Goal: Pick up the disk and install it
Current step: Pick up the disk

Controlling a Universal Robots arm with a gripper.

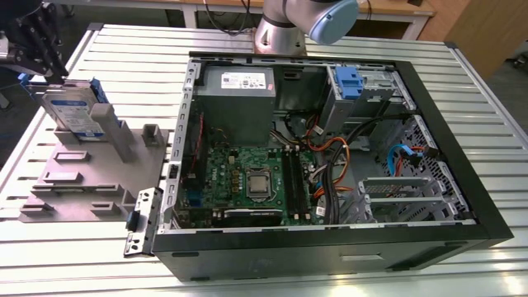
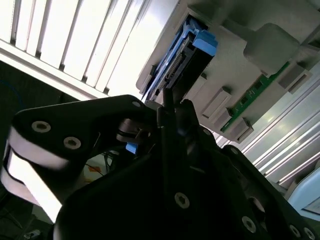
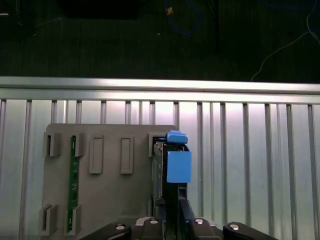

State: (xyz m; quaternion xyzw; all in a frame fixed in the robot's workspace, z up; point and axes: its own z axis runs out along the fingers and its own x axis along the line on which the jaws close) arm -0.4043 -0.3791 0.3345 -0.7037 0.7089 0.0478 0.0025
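Note:
The disk (image 1: pixel 73 111), silver-grey with a white-and-blue label and a blue carrier, stands on edge in the grey fixture plate (image 1: pixel 78 179) at the exterior view's left, leaning against an upright post. My black gripper (image 1: pixel 55 78) comes down on its upper end. In the first wrist view the disk (image 3: pixel 178 167) is seen edge-on, and the gripper (image 3: pixel 171 206) has its fingers nearly shut just above it. The second wrist view shows the fingers (image 2: pixel 186 112) nearly shut by the disk's (image 2: pixel 187 55) near edge.
The open computer case (image 1: pixel 330 247) lies on the slatted metal table (image 1: pixel 462 74) at the exterior view's right, with a drive bay and blue latch (image 1: pixel 347 80) at its far side beside the grey power supply (image 1: pixel 237 102). A green memory stick (image 3: pixel 73 180) stands in the fixture.

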